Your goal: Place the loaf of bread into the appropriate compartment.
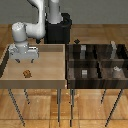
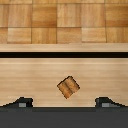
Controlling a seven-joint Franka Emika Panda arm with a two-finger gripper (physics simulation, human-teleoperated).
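The loaf of bread (image 1: 27, 73) is a tiny tan-brown lump with a darker crust, lying on the floor of the light wooden tray (image 1: 50, 77). My gripper (image 1: 25, 60) hangs a little above and behind it, open and holding nothing. In the wrist view the loaf (image 2: 68, 86) lies tilted between and just beyond the two dark fingertips (image 2: 20, 103), and the gripper (image 2: 62, 103) is spread wide. The dark brown striped bin (image 1: 96, 62) stands at the exterior view's right. Its near cell beside the tray, the appropriate compartment (image 1: 80, 76), holds a small low grey cube (image 1: 85, 73).
A white roundish piece (image 1: 116, 70) sits in the bin's other near cell. Tall grey blocks (image 1: 83, 50) (image 1: 114, 47) stand in the two far cells. Raised walls rim the tray. The robot's black base (image 1: 59, 27) stands behind the tray.
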